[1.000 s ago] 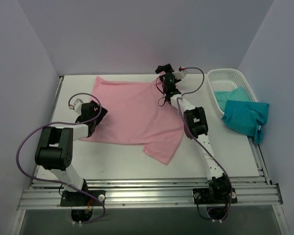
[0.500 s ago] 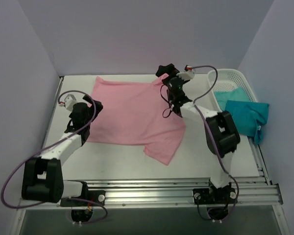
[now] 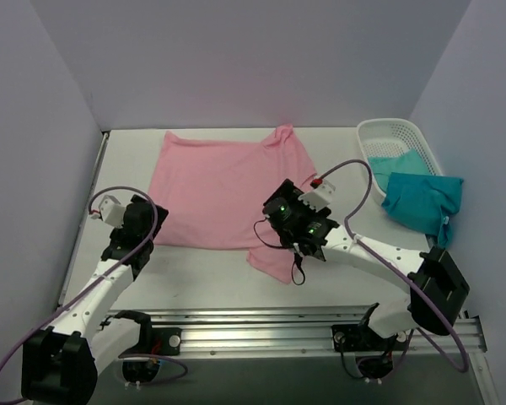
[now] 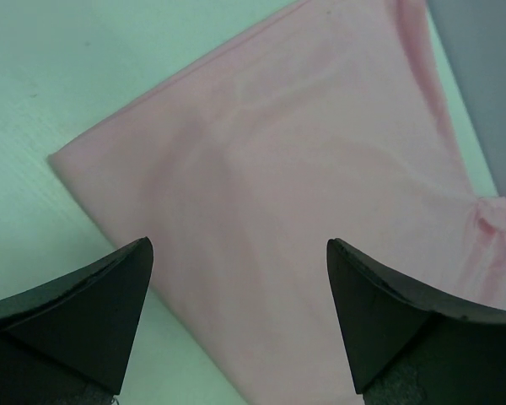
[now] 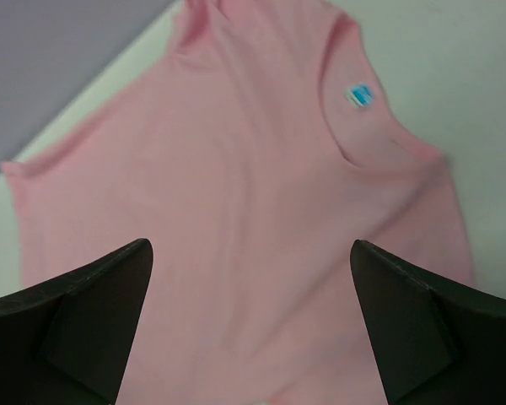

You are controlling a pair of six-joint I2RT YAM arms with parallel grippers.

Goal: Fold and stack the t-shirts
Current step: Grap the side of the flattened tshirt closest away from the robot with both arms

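Lying spread across the middle of the bench [image 3: 202, 283], the light pink t-shirt [image 3: 219, 190] has its neckline toward the right, one sleeve bunched at the far right corner and the other reaching toward the near edge. The small blue neck label [image 5: 360, 95] shows just inside the collar in the right wrist view. The left fingers [image 4: 76, 312] hover above the shirt's near left corner, spread wide apart with nothing between them but the cloth below. The right fingers [image 5: 76, 312] hang over the near right part of the shirt, close to the neckline, likewise spread wide and holding nothing. At the far right of the bench stands the white lattice basket [image 3: 388, 128]. One teal t-shirt [image 3: 422, 202] is draped over the basket's near rim and spills onto the bench beside it, well apart from the pink shirt. More teal cloth [image 3: 395, 162] lies crumpled inside the basket.
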